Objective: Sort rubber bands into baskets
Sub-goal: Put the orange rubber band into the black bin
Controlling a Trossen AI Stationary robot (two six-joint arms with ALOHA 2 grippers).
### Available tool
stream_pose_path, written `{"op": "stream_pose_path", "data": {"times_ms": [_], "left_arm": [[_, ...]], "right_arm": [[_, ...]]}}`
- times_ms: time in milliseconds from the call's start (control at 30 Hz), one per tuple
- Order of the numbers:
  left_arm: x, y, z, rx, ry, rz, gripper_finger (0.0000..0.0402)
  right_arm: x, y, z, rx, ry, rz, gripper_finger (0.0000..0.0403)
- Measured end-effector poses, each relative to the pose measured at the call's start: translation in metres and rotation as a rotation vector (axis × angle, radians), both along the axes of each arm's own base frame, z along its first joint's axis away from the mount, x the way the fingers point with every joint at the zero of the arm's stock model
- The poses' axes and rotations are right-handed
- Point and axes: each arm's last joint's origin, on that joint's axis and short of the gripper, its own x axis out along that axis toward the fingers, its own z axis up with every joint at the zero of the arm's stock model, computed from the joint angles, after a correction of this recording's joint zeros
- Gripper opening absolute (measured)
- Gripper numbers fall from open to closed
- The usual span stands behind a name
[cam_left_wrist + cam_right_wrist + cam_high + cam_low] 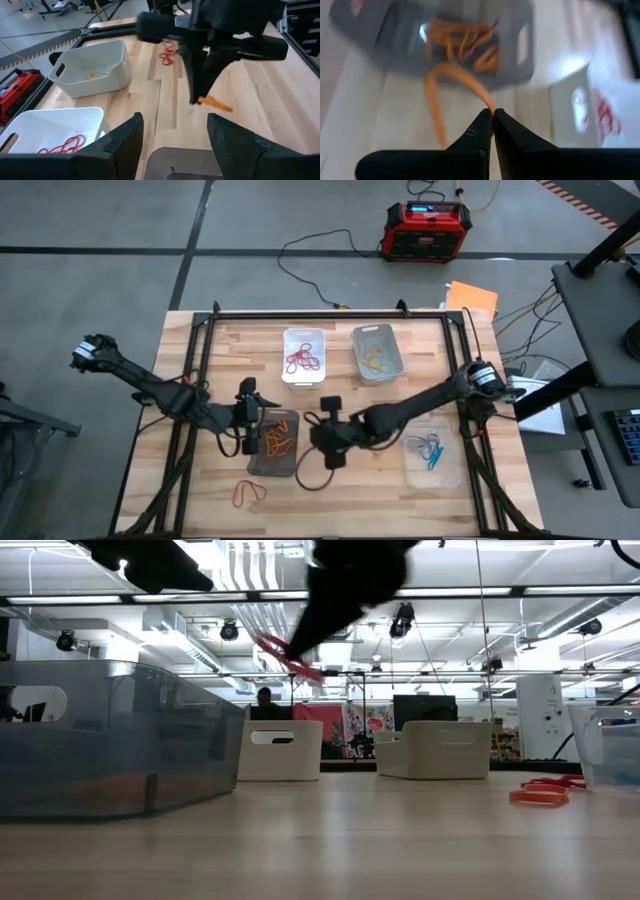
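Pinching an orange rubber band (451, 75) in closed jaws, the right gripper (492, 120) is hanging just beside the dark smoky basket (262, 465) left of the table's middle, its loop trailing basketward; left gripper (172, 131), jaws open, is waiting over that basket.

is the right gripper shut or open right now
Shut. In the right wrist view the right gripper's fingertips meet, pinching an orange rubber band that trails toward the dark basket.

Two baskets (303, 355) (377, 353) sit side by side behind two nearer baskets (274, 443) (433, 450), bands in each.
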Motion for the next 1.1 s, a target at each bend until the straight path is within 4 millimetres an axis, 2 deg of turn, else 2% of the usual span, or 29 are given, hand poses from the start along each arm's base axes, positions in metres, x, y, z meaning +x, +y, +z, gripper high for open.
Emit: {"op": "stream_pose_path", "data": {"times_ms": [267,567,800,1100], "left_arm": [[-0.013,0.010,0.014,0.020,-0.075,0.099,0.0203],[-0.030,0.018,0.028,-0.004,-0.133,0.113,0.0203],[-0.031,0.016,0.027,0.001,-0.119,0.101,0.0203],[-0.030,0.015,0.025,-0.021,-0.108,0.085,0.0203]], "right_arm": [[0.025,-0.014,0.014,0.015,-0.226,0.104,0.0009],[0.049,-0.016,-0.011,0.007,-0.330,0.122,0.0009],[0.060,-0.020,-0.032,0.019,-0.348,0.097,0.0009],[0.064,-0.031,-0.033,0.074,-0.364,0.016,0.0036]]}}
